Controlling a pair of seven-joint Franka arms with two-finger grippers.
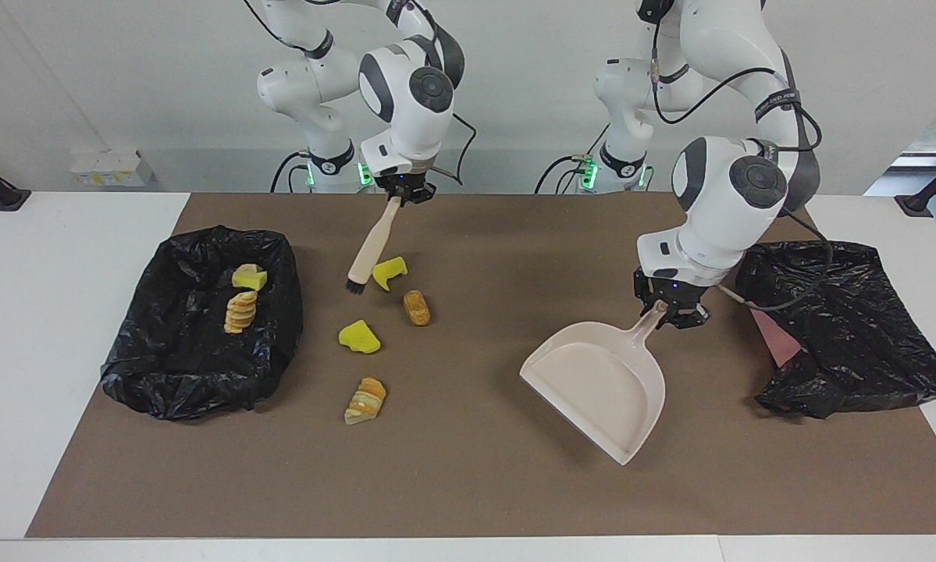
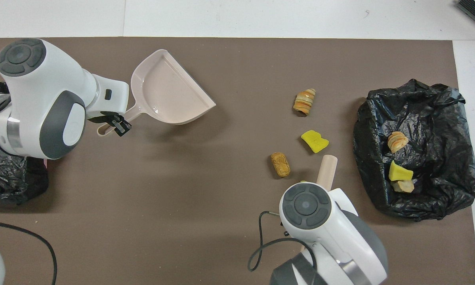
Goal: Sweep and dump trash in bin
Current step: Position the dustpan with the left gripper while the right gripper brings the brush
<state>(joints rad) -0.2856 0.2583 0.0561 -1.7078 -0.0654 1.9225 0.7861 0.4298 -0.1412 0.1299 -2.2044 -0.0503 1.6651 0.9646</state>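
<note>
My right gripper (image 1: 403,191) is shut on the pale wooden handle of a brush (image 1: 374,242), whose dark bristles sit low by a yellow wedge (image 1: 389,272). More trash lies on the mat: a brown piece (image 1: 417,307), a second yellow wedge (image 1: 359,336) and an orange-and-pale piece (image 1: 365,400). My left gripper (image 1: 670,308) is shut on the handle of the pink dustpan (image 1: 600,382), which is empty and tilted over the mat. The bag-lined bin (image 1: 163,257) holds a yellow lump (image 1: 249,276) and bread-like pieces (image 1: 240,311). In the overhead view my right arm hides its gripper and the first wedge.
A brown mat (image 1: 475,484) covers the table's middle. A second crumpled black bag (image 1: 850,336) with a pink sheet (image 1: 776,339) under it lies at the left arm's end. The bin stands at the right arm's end. A small white box (image 1: 112,166) sits off the mat.
</note>
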